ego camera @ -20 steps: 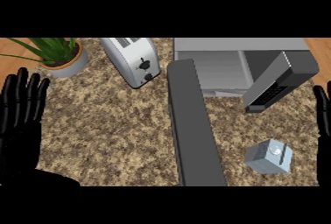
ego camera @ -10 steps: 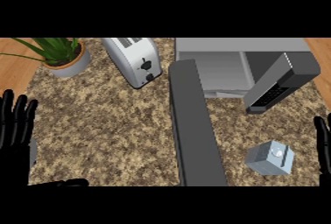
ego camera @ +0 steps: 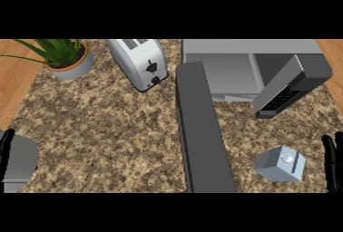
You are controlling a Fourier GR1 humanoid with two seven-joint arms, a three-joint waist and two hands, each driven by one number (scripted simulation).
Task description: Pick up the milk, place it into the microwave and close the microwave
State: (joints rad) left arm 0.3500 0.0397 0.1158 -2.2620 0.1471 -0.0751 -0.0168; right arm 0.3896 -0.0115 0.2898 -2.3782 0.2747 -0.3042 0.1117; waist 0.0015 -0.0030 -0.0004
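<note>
Milk carton sits on the granite worktop near its front right corner, pale blue-grey, white cap on top, tilted a bit relative to the worktop edges, nothing touching it. Microwave at the back right edge, cavity exposed, its door swung wide open and reaching from the cavity toward the front edge, just left of the milk. A dark panel with buttons juts out on the cavity's right side. Right hand shows only as a thin black sliver past the right edge, beside the milk but apart from it; can't tell how its fingers stand. Left hand is barely a black strip above a grey object at the front left corner; fingers not readable either. Toaster at the back edge, left of the microwave. Potted plant in the back left corner.
</note>
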